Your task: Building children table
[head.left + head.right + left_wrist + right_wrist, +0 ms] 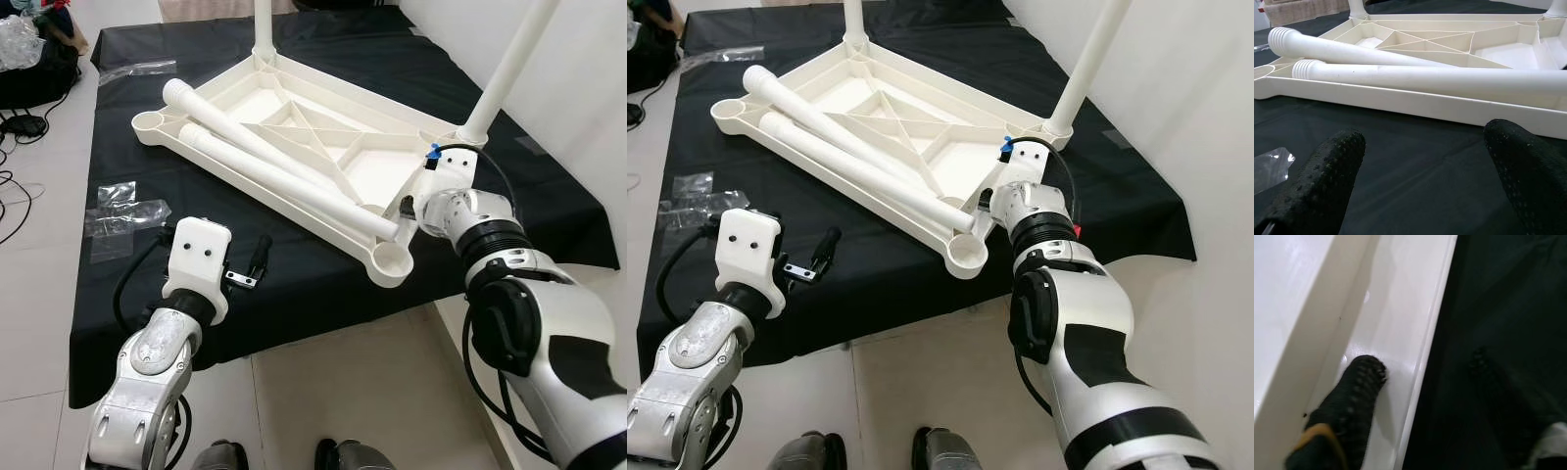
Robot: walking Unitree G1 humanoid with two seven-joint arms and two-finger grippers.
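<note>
A white plastic tabletop (377, 162) lies upside down on a black cloth (294, 284). Two white legs stand upright in its far corners (263, 24) (509, 69). Two loose legs (294, 186) (235, 127) lie side by side across its underside. The near corner socket (392, 259) and the left corner socket (149, 122) hold nothing. My left gripper (250, 264) hovers open over the cloth just in front of the tabletop's near edge (1400, 100). My right gripper (407, 208) is open at the right near rim, one finger (1359, 382) inside it, the other outside over the cloth.
Strips of clear tape lie on the cloth's left side. A black bag and cables (29, 78) sit on the tiled floor at far left. A white wall runs along the right. My feet (225, 455) stand at the cloth's near edge.
</note>
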